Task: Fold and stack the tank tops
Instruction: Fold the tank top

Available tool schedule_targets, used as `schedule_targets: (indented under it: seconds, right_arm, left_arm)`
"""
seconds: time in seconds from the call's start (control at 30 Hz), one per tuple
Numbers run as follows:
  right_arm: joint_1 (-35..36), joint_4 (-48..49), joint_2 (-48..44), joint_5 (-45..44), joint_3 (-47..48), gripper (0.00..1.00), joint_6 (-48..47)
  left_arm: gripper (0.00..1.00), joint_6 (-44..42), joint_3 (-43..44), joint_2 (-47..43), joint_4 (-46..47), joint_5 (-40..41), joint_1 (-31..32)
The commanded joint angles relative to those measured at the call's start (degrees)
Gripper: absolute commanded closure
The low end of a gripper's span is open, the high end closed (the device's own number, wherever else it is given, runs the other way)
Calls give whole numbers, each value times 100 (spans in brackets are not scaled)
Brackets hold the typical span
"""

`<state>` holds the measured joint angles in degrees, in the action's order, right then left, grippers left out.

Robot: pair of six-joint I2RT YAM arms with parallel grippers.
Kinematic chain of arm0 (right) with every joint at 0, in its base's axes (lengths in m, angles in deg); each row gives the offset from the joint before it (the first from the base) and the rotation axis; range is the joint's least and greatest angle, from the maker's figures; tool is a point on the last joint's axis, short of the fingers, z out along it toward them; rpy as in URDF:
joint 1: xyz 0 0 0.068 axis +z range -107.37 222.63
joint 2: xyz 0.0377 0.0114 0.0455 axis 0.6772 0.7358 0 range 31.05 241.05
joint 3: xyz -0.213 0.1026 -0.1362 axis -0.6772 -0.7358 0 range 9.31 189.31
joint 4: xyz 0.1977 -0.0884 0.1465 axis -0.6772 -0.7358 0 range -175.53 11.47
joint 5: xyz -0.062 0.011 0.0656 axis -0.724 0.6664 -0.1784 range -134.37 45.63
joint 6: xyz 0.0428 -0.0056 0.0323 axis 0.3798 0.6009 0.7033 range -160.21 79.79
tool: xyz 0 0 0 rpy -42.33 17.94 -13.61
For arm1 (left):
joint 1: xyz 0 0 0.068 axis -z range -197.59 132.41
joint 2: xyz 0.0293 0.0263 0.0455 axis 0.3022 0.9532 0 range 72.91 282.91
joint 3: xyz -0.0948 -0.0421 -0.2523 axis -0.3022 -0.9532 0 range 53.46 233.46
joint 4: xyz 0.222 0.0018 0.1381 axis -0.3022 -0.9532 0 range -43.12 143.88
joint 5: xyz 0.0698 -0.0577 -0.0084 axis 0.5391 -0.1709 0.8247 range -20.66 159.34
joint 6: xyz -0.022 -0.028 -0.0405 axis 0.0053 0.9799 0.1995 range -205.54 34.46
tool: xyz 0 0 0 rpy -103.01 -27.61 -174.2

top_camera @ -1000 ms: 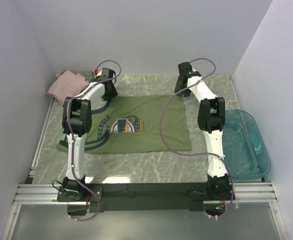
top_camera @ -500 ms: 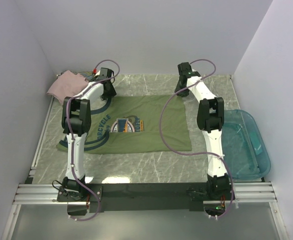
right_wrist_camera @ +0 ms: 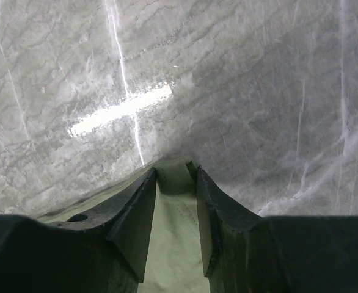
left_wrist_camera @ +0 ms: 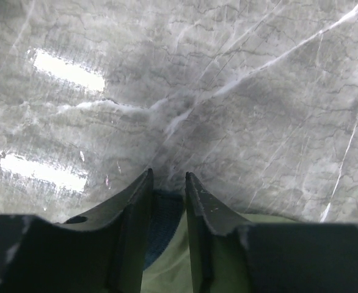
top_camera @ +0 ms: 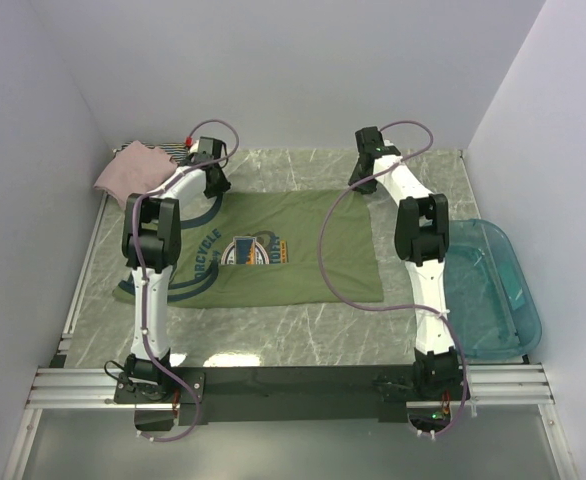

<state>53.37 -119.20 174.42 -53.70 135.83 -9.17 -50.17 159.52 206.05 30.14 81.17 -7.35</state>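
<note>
The olive-green tank top lies partly folded on the marble table, part of the print showing. My left gripper is at its far left strap; in the left wrist view my gripper has narrow jaws with navy trim and green cloth between them. My right gripper is at the far right corner; in the right wrist view my gripper pinches a raised corner of green cloth. The pale pink tank top lies folded at the far left. A bit of the striped one shows behind it.
The translucent teal tub stands at the right table edge beside the right arm. White walls close in the back and both sides. A purple cable hangs from each arm over the green top.
The left arm has shifted very slightly to the left at the strap. The right arm and the green top look unchanged.
</note>
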Motion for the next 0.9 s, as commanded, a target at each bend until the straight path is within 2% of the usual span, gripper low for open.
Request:
schedule_targets:
  seconds: [0.0, 0.23, 0.47, 0.6, 0.87]
  right_arm:
    - [16, 217, -318, 9, -259, 59, -2]
    - [-28, 287, -380, 53, -356, 52, -73]
    - [-55, 288, -407, -157, -383, 55, 50]
    - [-64, 296, -424, -193, -400, 55, 103]
    - [-72, 358, -591, -272, -514, 51, -55]
  left_arm:
    - [67, 22, -191, -359, 370, -76, -31]
    - [67, -31, -296, -491, 555, -24, -48]
    - [77, -57, -411, -561, 705, -32, -57]
    - [79, -66, -402, -552, 749, -41, -57]
    - [86, -92, -385, -561, 810, -41, -57]
